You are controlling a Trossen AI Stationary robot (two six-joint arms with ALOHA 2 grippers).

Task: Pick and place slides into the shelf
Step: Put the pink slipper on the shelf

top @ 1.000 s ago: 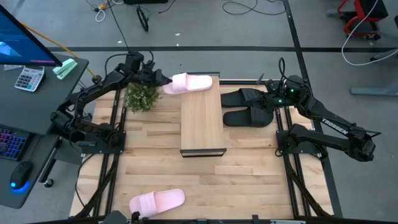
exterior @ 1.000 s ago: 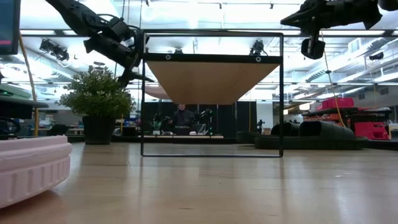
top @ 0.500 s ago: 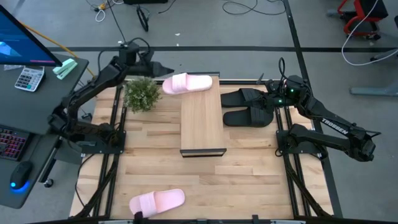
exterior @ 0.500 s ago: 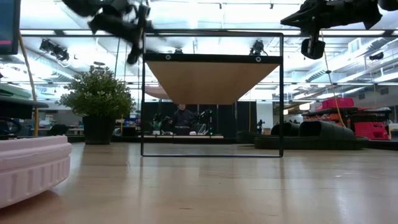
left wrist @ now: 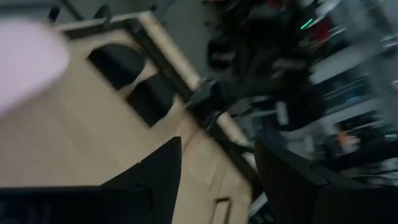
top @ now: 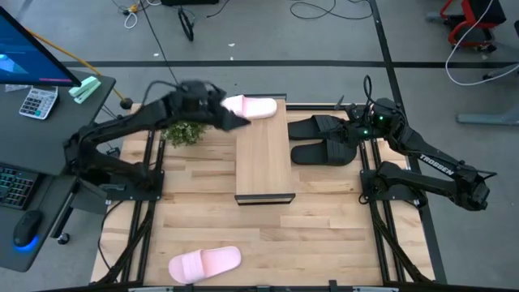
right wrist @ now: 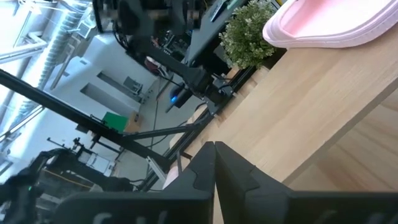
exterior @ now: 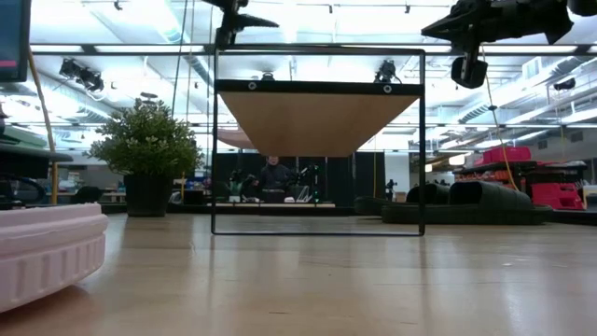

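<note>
Pink foam is showing at the twelve o'clock end of the shelf (top: 263, 154), where one pink slide (top: 253, 107) is lying across the plank's far edge, apparently already set there as the task asks. Its partner, the second pink slide (top: 205, 262), is lying well apart on the table (top: 324, 227) toward seven o'clock, not yet collected. The two black slides (top: 323, 139) are sitting side by side on the table at about two o'clock, just beside the shelf, probably waiting for the right arm.

Over the shelf's eleven o'clock corner, the left gripper (top: 235, 120) is hanging just beside the pink slide and above the small plant (top: 183, 130). Its fingers (left wrist: 155, 180) are standing apart with nothing between them, so it is carrying no slide. The arm is stretching in from nine o'clock, elbow bent.

Above the black slides, the right gripper (top: 357, 128) is hovering with its fingers pressed together and holding nothing.
</note>
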